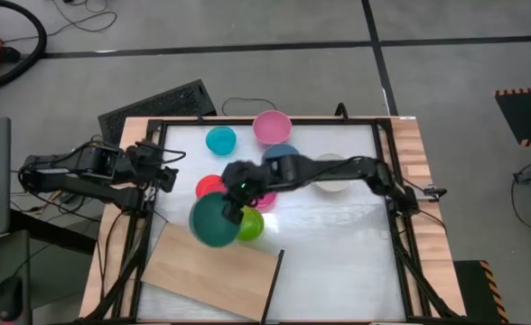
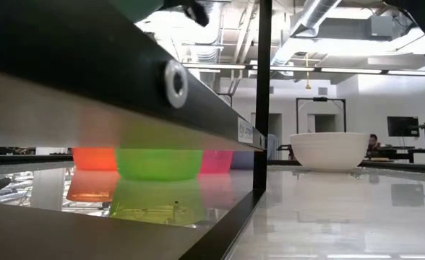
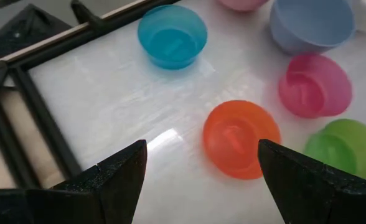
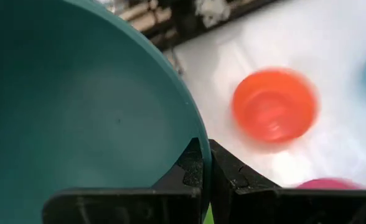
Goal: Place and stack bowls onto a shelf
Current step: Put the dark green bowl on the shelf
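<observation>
Teal bowl (image 1: pixel 213 219) hung by its rim, pinched in your right gripper (image 1: pixel 237 204) above the table, with the shelf (image 1: pixel 213 271) just beyond it toward the table's front-left corner, while the left gripper (image 3: pixel 201 174) waited open.

**White bench, bowls scattered**

The white bench (image 1: pixel 338 244) carries cyan (image 1: pixel 220 140), light pink (image 1: pixel 272 125), red-orange (image 1: pixel 209 187), lime green (image 1: pixel 250 226) and cream white (image 1: pixel 331 174) bowls. The wooden shelf (image 1: pixel 216 271) lies at its near-left corner.
</observation>
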Available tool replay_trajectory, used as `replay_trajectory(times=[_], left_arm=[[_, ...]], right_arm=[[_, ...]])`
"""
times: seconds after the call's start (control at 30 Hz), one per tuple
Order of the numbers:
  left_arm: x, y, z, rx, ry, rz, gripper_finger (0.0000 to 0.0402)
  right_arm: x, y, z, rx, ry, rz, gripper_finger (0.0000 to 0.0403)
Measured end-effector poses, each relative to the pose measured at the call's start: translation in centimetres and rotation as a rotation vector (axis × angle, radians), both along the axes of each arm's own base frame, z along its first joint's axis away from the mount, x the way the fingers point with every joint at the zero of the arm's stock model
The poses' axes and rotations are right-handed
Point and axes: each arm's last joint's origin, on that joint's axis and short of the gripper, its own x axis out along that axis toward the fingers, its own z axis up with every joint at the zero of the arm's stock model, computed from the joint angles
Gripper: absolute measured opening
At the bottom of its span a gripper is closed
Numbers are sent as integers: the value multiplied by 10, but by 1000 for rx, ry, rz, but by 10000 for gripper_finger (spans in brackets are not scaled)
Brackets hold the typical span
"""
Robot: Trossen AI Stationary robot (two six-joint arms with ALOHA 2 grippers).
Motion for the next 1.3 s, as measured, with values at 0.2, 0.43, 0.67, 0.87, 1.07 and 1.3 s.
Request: replay_trajectory(times=[0.2,0.43,0.67,0.87,1.07,1.3], left_arm=[[-1,0,0,9,19,-13,290],[-1,0,0,-27,-16,37,290],[-1,0,0,-38,-28,55,290],[-1,0,0,-46,-36,67,290],[-1,0,0,-46,-36,67,290],[-1,0,0,-43,-33,63,290]], right_arm=[[17,34,-48,68,115,76,25],[15,74,-67,125,184,201,25],[4,95,-69,139,243,211,25],[-1,102,-72,112,282,196,25],[-6,96,-76,63,352,143,25],[-7,98,-78,51,365,151,25]])
